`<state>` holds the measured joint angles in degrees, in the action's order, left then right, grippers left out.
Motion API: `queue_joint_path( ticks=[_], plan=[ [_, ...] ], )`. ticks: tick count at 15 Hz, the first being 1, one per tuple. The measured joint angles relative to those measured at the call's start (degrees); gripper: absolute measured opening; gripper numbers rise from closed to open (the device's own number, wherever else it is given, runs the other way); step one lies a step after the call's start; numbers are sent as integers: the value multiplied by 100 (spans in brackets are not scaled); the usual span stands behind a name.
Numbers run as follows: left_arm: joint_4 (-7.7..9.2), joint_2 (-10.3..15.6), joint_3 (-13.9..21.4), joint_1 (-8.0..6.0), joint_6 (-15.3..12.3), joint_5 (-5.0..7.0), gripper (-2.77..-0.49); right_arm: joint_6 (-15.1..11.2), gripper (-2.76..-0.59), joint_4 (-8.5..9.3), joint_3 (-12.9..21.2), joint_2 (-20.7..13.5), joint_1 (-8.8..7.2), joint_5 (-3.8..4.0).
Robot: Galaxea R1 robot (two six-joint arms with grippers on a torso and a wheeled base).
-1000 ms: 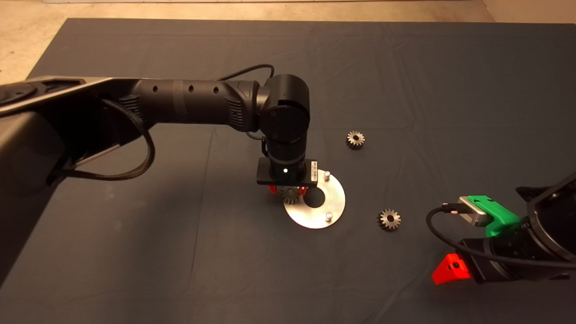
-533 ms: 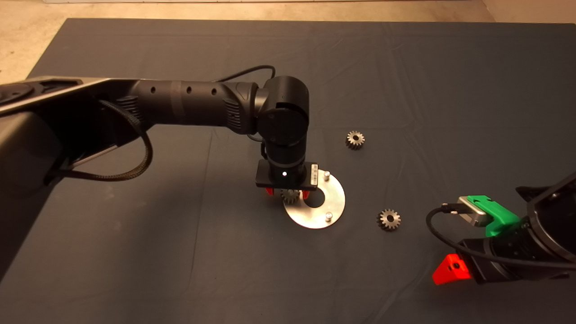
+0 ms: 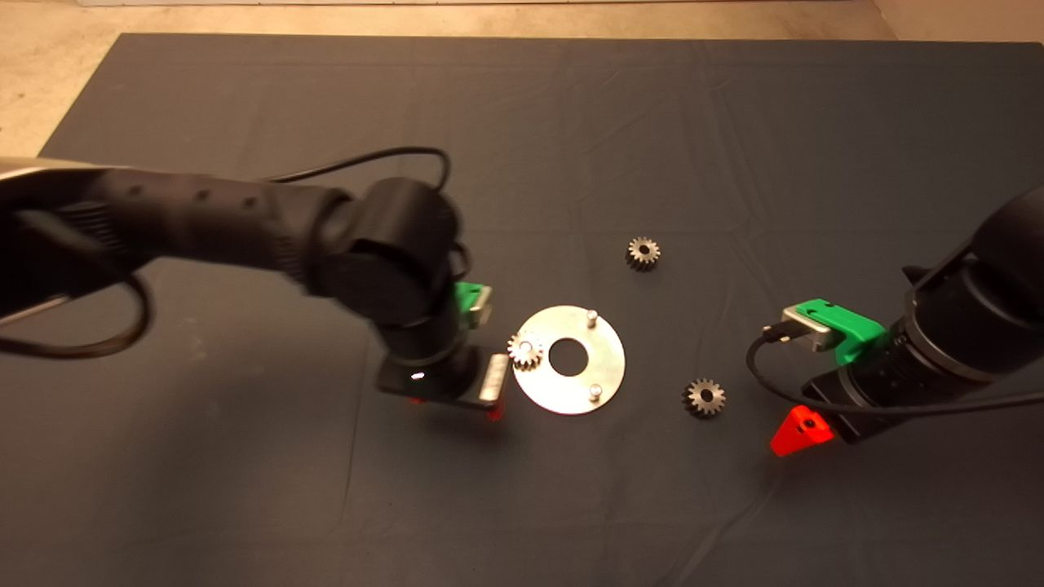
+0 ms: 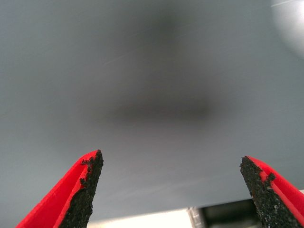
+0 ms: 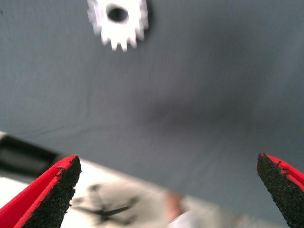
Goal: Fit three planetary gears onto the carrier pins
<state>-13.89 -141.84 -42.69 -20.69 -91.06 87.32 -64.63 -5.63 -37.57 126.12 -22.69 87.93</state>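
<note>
A shiny round disc (image 3: 610, 359) lies mid-mat with one planetary gear (image 3: 525, 350) seated on its left carrier pin. Two bare carrier pins (image 3: 593, 315) (image 3: 596, 392) stand on its right half. A loose gear (image 3: 643, 253) lies behind the disc and another (image 3: 705, 398) to its right. My left gripper (image 3: 455, 406) hangs just left of the disc, open and empty (image 4: 173, 190), with the disc's edge (image 4: 289, 19) in its wrist view. My right gripper (image 3: 803, 430) hovers right of the near loose gear (image 5: 118, 21), open (image 5: 166, 190).
The dark mat (image 3: 245, 505) spreads well beyond the parts, with pale floor (image 3: 49, 73) past its far and left edges. The black left arm (image 3: 245, 220) reaches across the mat's left half.
My left gripper has let go of the gear on the left pin and pulled back to the left. My right arm has moved in towards the near loose gear.
</note>
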Motion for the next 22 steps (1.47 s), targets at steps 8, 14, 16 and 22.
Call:
queue_joint_path(
  ticks=[8, 14, 16, 22],
  plan=[
    [308, 1436, 1811, -15, -10, -9, -122, 1782, -60, -517, -771, 599, 240, 19],
    [386, 2047, 2216, -15, 182, 11, -122, 2188, -60, -583, -832, 854, 530, -22],
    [418, 2130, 2242, -15, 204, 16, -122, 2275, -60, -598, -832, 918, 539, -28],
    [450, 2188, 2271, -15, 251, 13, -122, 2439, -60, -625, -829, 942, 717, -26]
  ],
)
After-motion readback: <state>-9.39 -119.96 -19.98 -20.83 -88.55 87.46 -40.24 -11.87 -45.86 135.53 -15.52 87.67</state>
